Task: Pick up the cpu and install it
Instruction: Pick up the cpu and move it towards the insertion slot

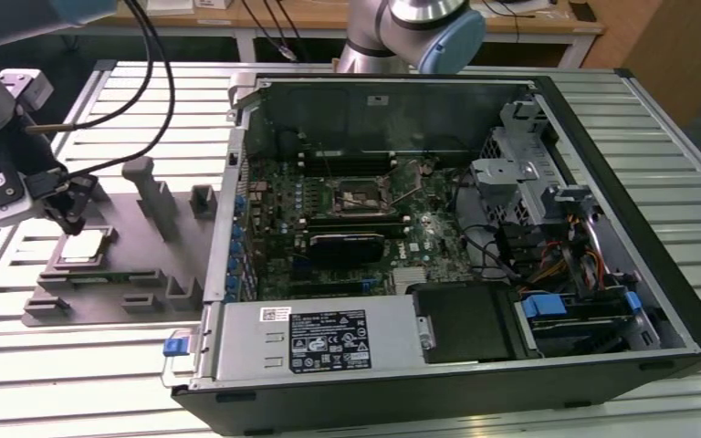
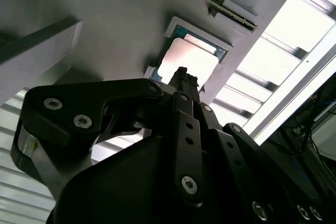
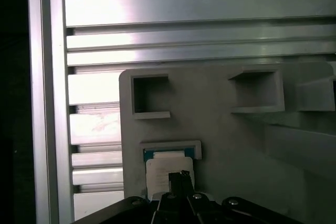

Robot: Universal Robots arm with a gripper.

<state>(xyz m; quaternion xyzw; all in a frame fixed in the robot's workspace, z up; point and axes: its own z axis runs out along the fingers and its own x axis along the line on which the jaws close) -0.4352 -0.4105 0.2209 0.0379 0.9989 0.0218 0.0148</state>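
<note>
Here the gripper (image 1: 77,217), pressed together, hangs just above the cpu (image 1: 87,245) in the grey tray (image 1: 138,260).

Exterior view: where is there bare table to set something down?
Bare slatted table: the patch between the grey tray and the exterior view's bottom edge, and the strip on the exterior view's right of the computer case. Crowded: the tray, with the gripper over the cpu, and inside the case.
</note>
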